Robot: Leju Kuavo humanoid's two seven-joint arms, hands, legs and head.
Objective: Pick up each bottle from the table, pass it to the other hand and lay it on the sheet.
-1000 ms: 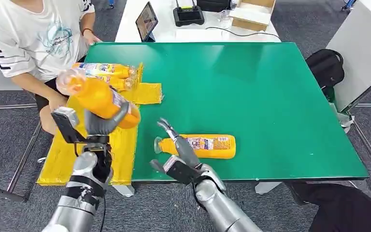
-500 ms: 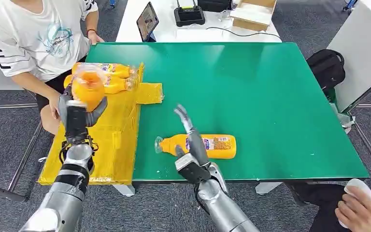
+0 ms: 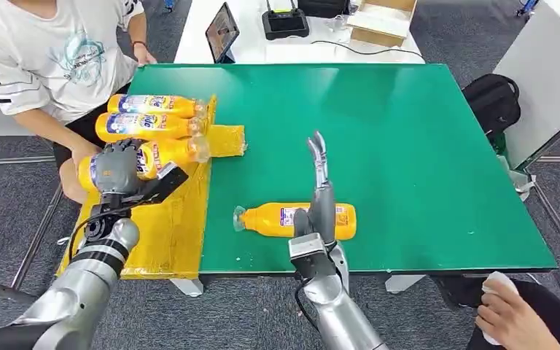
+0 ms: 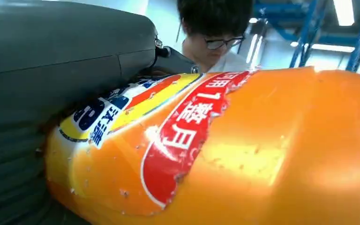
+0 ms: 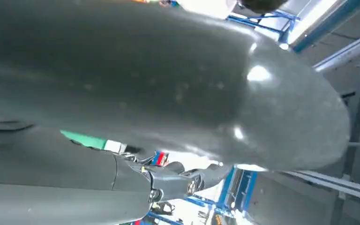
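Note:
My left hand (image 3: 117,169) grips an orange bottle (image 3: 168,152) that is level above the yellow sheet (image 3: 168,219), cap toward the table. Up close, that bottle (image 4: 243,150) shows its red and blue label, with my left hand (image 4: 37,93) wrapped round it. Two more orange bottles (image 3: 153,106) (image 3: 146,125) lie side by side on the sheet just beyond it. A fourth orange bottle (image 3: 299,220) lies on the green table (image 3: 394,131) near the front edge. My right hand (image 3: 319,191) is raised over it, fingers straight and apart, holding nothing. My right hand (image 5: 168,84) looms large in its wrist view.
A person in a white shirt (image 3: 44,51) sits at the table's left, close to the sheet. Another person's hand (image 3: 510,313) holds a white object at the lower right. A white desk (image 3: 292,29) with a tablet and a box stands behind. A black bag (image 3: 492,98) lies at the right.
My left hand has swung the bottle down from upright and now holds it level above the sheet near the two others. My right hand has risen and moved right above the table bottle.

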